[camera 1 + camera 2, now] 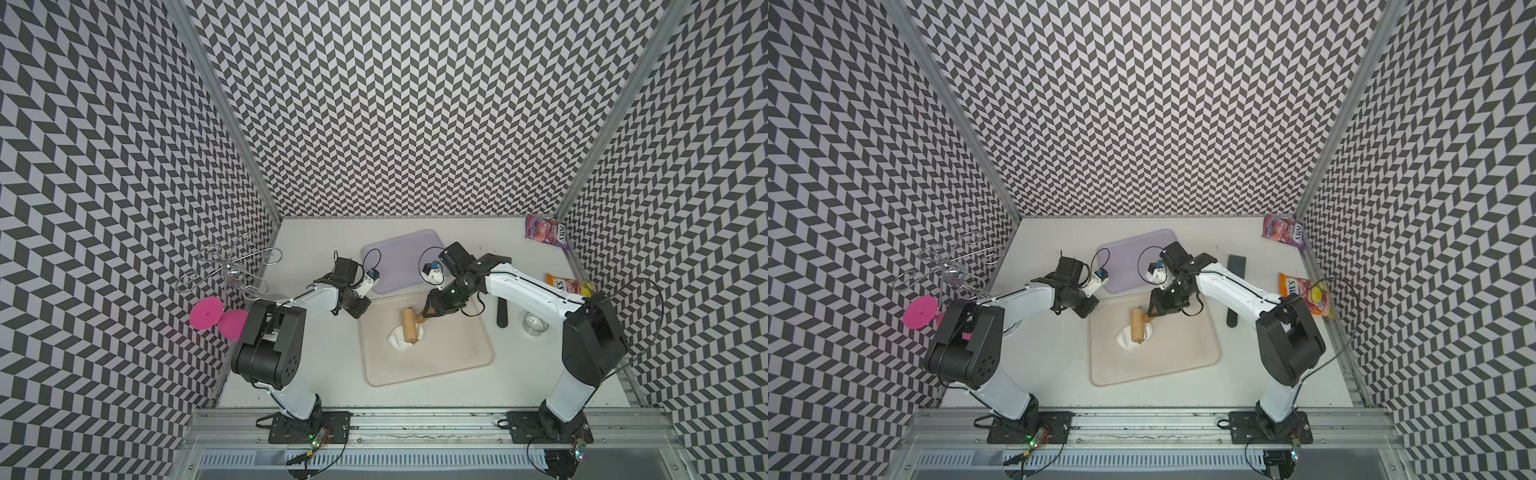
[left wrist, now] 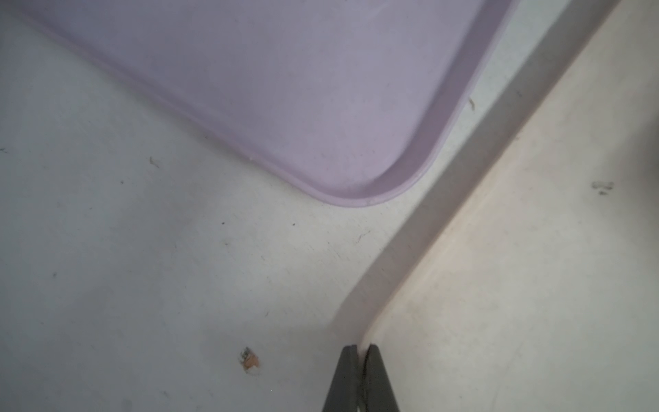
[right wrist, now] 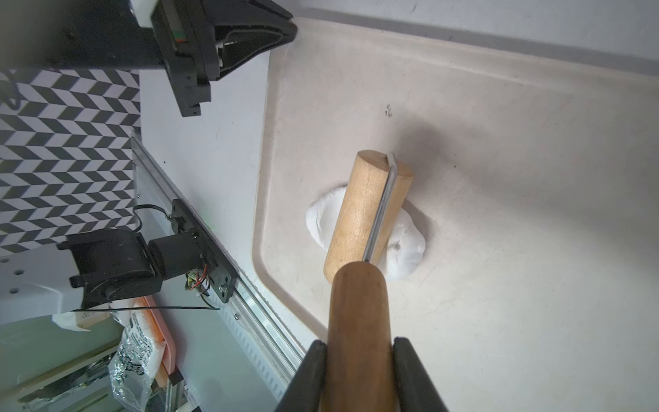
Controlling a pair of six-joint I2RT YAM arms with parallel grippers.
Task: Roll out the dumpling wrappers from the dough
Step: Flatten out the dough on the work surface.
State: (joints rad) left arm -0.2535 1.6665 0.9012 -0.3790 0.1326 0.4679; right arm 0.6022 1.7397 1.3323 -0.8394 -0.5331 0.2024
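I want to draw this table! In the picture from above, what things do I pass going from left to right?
Pink plastic toy → left gripper pinching the cream mat at its corner → wooden roller → black tool → glass cup → orange snack packet.

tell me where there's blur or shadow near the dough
Right wrist view: the roller and dough are sharp, the handle near the lens is soft, and a grey shadow falls on the mat beyond the roller. Left wrist view: the tray is fairly sharp. In both top views the dough is washed out.
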